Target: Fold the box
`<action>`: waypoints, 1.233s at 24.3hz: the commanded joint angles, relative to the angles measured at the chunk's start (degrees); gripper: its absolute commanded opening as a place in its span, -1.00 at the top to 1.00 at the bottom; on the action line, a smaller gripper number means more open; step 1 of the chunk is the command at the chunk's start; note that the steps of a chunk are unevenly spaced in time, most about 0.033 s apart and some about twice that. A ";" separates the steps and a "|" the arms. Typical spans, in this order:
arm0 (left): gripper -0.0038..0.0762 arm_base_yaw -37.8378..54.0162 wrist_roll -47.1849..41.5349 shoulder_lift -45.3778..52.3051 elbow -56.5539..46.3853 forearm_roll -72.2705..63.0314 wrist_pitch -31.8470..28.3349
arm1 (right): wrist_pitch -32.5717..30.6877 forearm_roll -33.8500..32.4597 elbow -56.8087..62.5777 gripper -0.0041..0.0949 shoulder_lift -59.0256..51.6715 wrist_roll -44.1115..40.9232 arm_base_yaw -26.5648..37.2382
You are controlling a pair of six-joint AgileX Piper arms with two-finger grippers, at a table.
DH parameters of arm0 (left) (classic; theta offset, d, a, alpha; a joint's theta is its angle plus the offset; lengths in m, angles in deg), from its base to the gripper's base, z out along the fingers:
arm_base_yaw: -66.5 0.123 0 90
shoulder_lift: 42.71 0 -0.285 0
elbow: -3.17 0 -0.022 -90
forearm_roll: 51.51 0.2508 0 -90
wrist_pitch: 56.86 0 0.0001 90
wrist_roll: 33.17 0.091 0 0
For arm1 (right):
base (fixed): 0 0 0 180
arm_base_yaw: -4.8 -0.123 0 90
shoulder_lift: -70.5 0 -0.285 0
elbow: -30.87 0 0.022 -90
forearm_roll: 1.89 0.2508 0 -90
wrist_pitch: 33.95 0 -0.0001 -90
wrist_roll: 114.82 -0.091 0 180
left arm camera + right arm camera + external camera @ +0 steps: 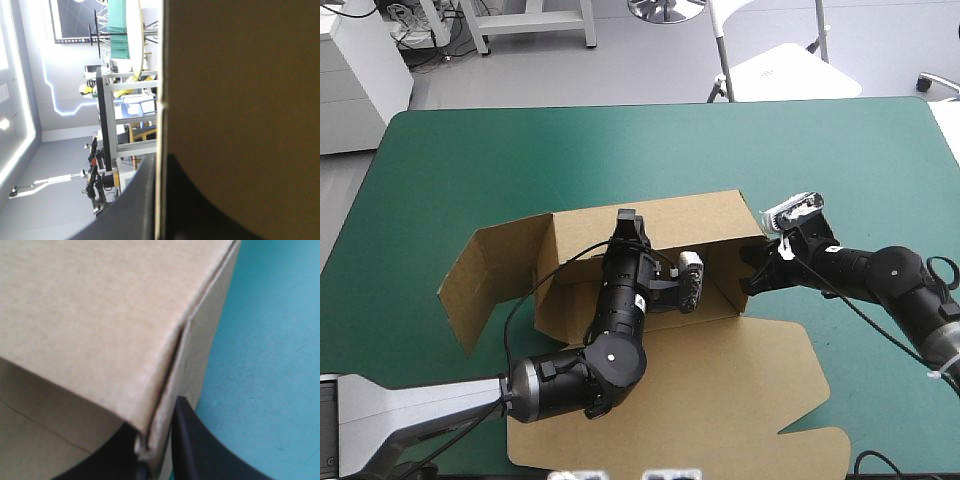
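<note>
Currently the box (660, 215) stands partly erected at the middle of the desk (460, 140). Its far wall is upright, one side flap angles outward toward the desk's left edge, and the lid panel lies flat toward the near edge. The left fingers (133, 200) are clamped on the near edge of the box's top panel, with the board between them. The right fingers (200, 450) pinch the right side wall at its near upper corner, one finger on each face of the board.

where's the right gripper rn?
High view: the right gripper is right of centre, at the right end wall of the box, jaws pinching that wall's corner edge.
</note>
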 commanded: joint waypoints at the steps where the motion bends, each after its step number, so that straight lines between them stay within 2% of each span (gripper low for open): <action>1: 0.93 -0.24 -0.42 2.25 1.38 3.51 1.01 | -2.98 5.68 -1.55 0.96 -1.58 1.27 -0.01; 7: 0.93 -0.24 -0.82 2.25 1.38 3.51 1.01 | -2.41 6.37 -1.55 0.96 -1.58 1.53 -0.79; 11: 0.88 -0.24 -0.82 2.25 1.38 4.00 1.01 | 2.48 6.37 -1.55 0.95 -0.55 1.30 -4.72; 13: 0.72 -0.24 -0.82 2.25 1.38 4.00 1.01 | 3.69 6.47 -1.55 0.95 1.40 1.06 -5.61; 14: 0.51 -0.24 -0.82 2.25 1.38 4.00 0.73 | 4.76 6.51 -1.55 0.95 2.69 0.97 -5.61; 15: 0.40 -0.24 -0.82 2.25 1.38 4.00 0.26 | 5.44 6.70 -1.55 0.95 3.01 0.97 -5.61; 16: 0.14 -0.24 -1.26 2.25 1.38 4.46 -0.56 | 6.57 6.92 -1.55 0.95 3.58 0.97 -5.61; 17: 0.00 -0.24 -1.51 2.25 1.38 4.72 -0.99 | 7.01 6.92 -1.55 0.95 3.58 0.97 -5.61; 20: -0.26 -0.24 -1.51 2.25 1.38 6.74 -2.82 | 8.99 6.92 -1.55 0.95 3.58 0.97 -5.61; 30: -0.26 -0.24 -1.51 2.25 1.38 7.50 -3.43 | 18.74 7.07 -1.66 0.95 3.58 -1.56 -5.61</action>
